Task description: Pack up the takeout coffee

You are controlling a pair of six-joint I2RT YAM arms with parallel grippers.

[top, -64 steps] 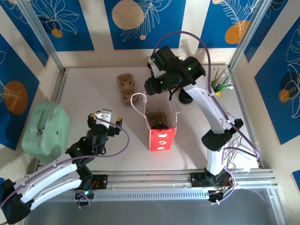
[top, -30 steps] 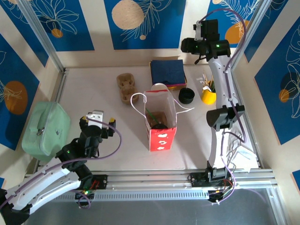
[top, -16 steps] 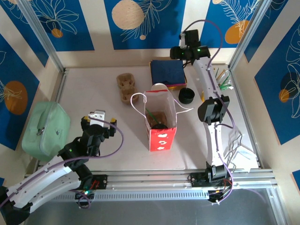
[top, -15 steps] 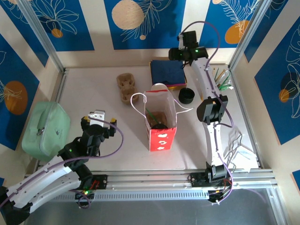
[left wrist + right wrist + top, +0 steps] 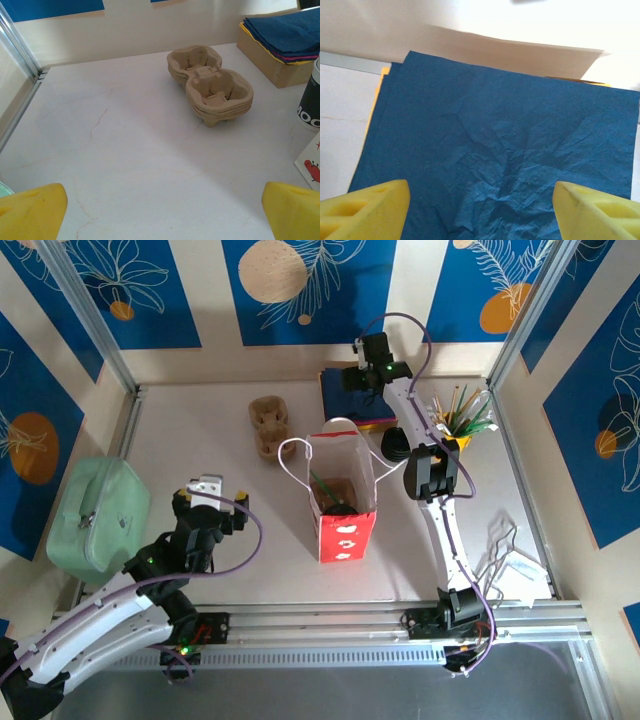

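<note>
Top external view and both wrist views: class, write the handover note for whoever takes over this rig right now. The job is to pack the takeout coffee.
Left end effector: open, empty, facing the cardboard cup carriers.
Right end effector: open, empty, over the blue napkin stack.
Takeout coffee: a dark round top, likely its lid, shows inside the open red bag.
Done: the coffee appears to be bagged.
Left: probably a napkin to add; check the bag's contents first.
</note>
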